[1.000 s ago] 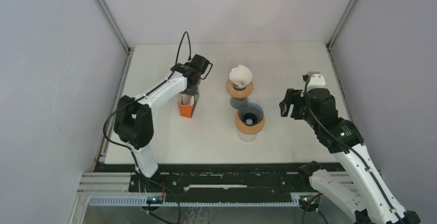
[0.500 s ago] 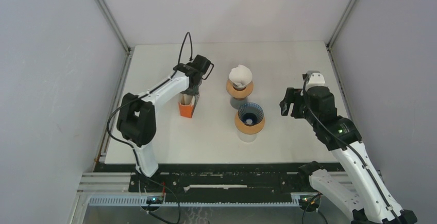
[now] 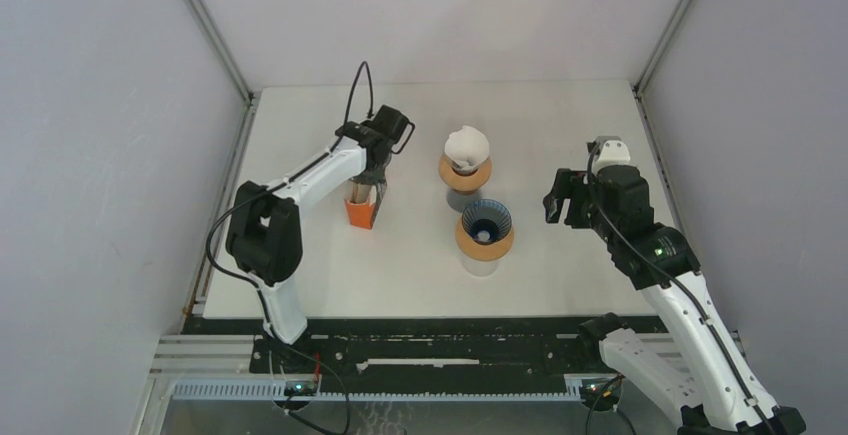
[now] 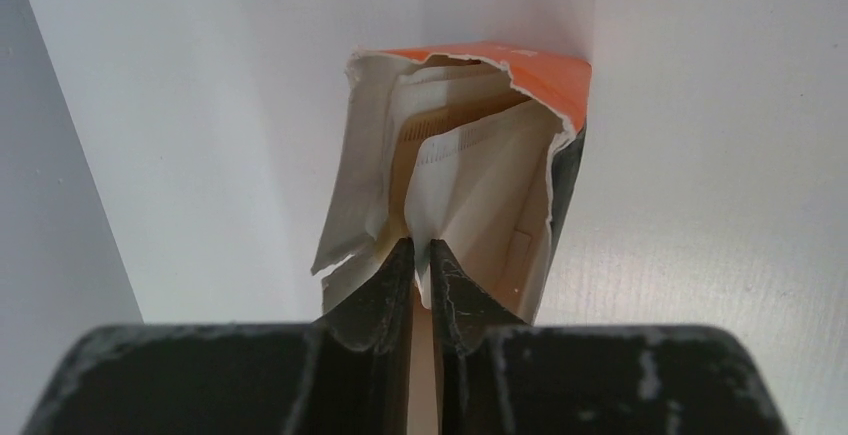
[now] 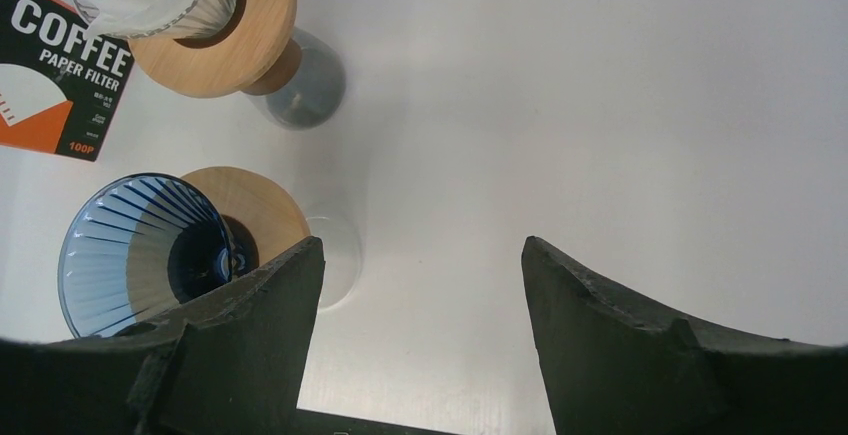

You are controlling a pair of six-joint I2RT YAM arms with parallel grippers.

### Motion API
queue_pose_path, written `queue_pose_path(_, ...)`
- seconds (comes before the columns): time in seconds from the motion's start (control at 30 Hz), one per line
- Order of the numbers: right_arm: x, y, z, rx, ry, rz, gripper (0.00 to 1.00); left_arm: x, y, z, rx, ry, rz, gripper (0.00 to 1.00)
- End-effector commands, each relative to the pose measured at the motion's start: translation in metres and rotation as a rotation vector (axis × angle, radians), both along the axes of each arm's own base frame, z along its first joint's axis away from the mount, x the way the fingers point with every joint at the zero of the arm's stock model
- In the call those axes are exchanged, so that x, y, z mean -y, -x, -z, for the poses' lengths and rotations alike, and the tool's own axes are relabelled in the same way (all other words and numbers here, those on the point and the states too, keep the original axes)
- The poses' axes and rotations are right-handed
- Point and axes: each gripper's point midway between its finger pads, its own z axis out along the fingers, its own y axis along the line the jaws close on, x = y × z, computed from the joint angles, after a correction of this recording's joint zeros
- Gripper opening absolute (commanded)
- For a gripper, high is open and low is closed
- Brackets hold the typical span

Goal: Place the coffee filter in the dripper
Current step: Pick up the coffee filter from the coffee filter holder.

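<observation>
The left arm [image 3: 305, 177] rises from its base at the near edge, folds at a dark elbow on the left, and sends its white forearm forward and to the right, ending in a wrist slanted downward. The left claw [image 4: 421, 247] points downward with its two dark fingers [image 4: 390, 290] drawn almost together, only a thin slit between them, pinching the edge of a paper filter [image 4: 470, 195]. The right arm [image 3: 665, 260] climbs from its base on the right and leans forward and inward, wrist slanted downward. The right claw [image 3: 551, 210] faces left, its jaws spread wide apart and holding nothing.
</observation>
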Motion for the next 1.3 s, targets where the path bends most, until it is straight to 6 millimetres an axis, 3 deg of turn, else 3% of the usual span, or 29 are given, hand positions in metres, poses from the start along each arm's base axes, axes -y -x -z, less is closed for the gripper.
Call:
queue_pose_path(0.0, -0.002, -0.007, -0.009, 0.045, -0.009, -0.013, 0.80, 0.004, -0.012, -0.048, 0.119, 0.068, -0.016, 0.14)
queue_pose_path(0.37, -0.002, -0.005, -0.009, 0.042, -0.018, -0.012, 0.80, 0.004, -0.008, -0.062, 0.133, 0.089, -0.012, 0.11)
queue_pose_path(0.73, -0.005, -0.003, -0.012, 0.048, -0.038, -0.027, 0.81, 0.004, 0.007, -0.098, 0.183, 0.163, 0.007, 0.10)
queue_pose_path(0.9, -0.007, -0.001, -0.015, 0.057, -0.050, -0.042, 0.81, 0.005, 0.014, -0.106, 0.191, 0.205, 0.004, 0.08)
queue_pose_path(1.2, -0.015, 0.004, -0.022, 0.083, -0.066, -0.102, 0.81, 0.018, 0.025, -0.133, 0.238, 0.358, 0.018, 0.07)
queue_pose_path(1.27, -0.016, 0.005, -0.024, 0.093, -0.070, -0.114, 0.81, 0.008, 0.024, -0.139, 0.256, 0.377, -0.014, 0.07)
